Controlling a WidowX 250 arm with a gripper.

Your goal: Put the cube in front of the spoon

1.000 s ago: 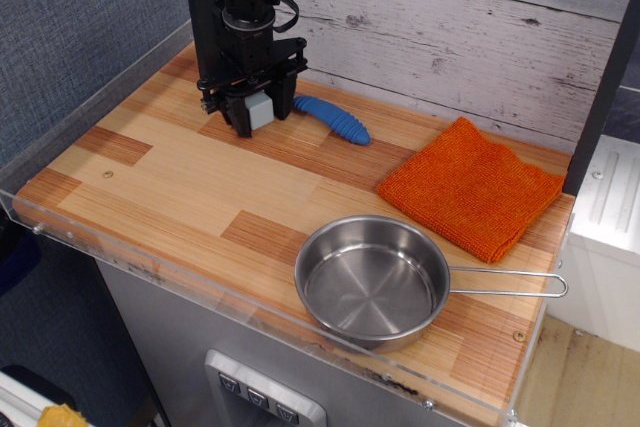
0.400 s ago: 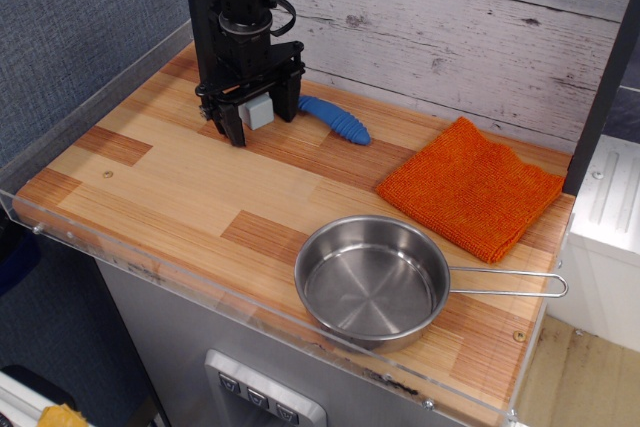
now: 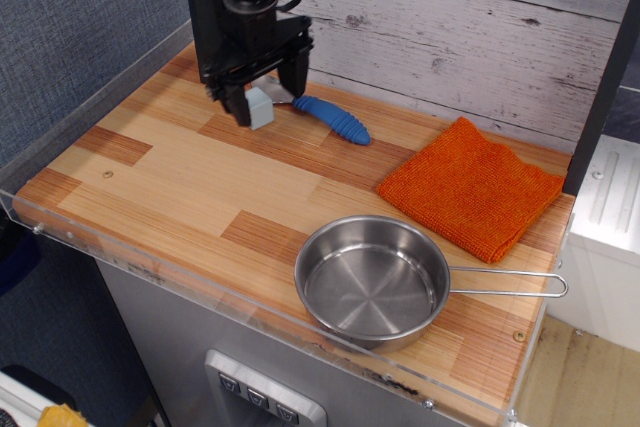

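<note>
Whitewashed planks back a striped wooden surface (image 3: pixel 200 187) edged with clear acrylic, where a steel pan (image 3: pixel 370 282) and an orange cloth (image 3: pixel 470 187) lie well apart from the work. At the back left, the cube (image 3: pixel 259 107) is seen between the gripper (image 3: pixel 263 100) fingers; they have opened and do not grip it. It sits just beside the spoon (image 3: pixel 330 118). A straight vertical lift is advised, so the cube is not nudged.

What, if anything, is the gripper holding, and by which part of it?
Nothing: the gripper straddles the cube, its fingers at the cube's left and right sides, but they are open, with a clear gap at the right.
</note>
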